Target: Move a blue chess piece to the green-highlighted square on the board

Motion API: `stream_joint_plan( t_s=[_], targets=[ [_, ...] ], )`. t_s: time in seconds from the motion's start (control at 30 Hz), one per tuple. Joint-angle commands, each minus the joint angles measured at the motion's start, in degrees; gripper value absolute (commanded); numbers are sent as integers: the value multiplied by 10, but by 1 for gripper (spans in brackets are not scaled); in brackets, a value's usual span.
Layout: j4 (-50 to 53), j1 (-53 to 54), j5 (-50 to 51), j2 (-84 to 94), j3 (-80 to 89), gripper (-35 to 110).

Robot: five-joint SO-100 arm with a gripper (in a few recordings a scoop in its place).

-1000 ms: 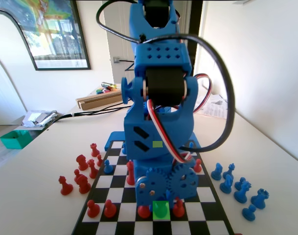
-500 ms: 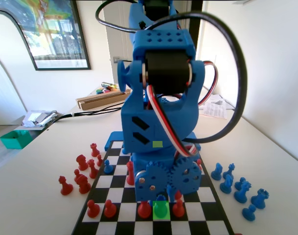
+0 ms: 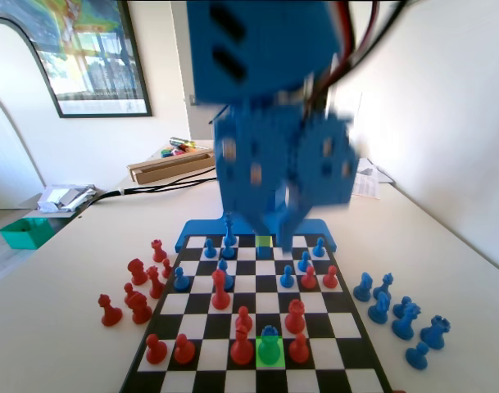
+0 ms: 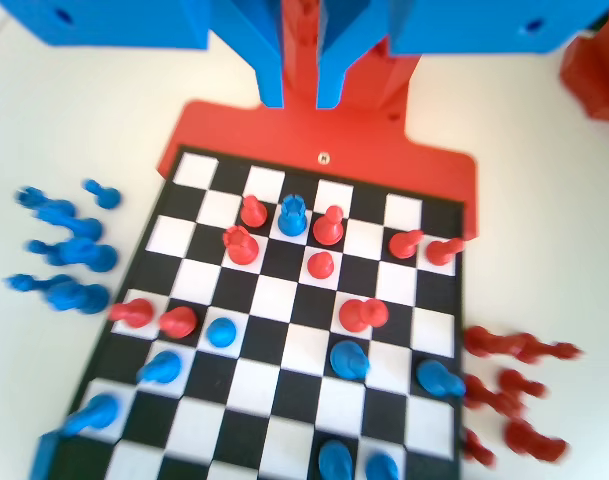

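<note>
Green marked one cell, the green-highlighted square (image 3: 269, 352), in the second row from the near edge of the board (image 3: 356, 344) in the fixed view, and the blue chess piece (image 3: 269, 334) stood upright on it. Red pawns (image 3: 242, 350) stood just beside it on both sides. In the wrist view the same blue chess piece (image 4: 293, 215) stood near the board's far edge, between red pieces (image 4: 252, 211). The gripper (image 3: 274, 225) hung blurred high above the board's far edge in the fixed view, well apart from the piece. In the wrist view the gripper (image 4: 301, 95) came down from the top edge with its jaws slightly parted, a narrow gap between them and nothing held. More blue pieces (image 3: 405, 319) lay on the table (image 3: 61, 311) off the board's right edge in the fixed view, and red ones (image 3: 134, 295) off its left edge.
</note>
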Motion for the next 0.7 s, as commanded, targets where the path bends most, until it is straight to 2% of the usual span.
stream_joint_plan(
  t_s=[0.0,0.67],
  targets=[
    [41,-11,6,117,-31,5],
    [228,-15,35,446,31,2]
  ],
)
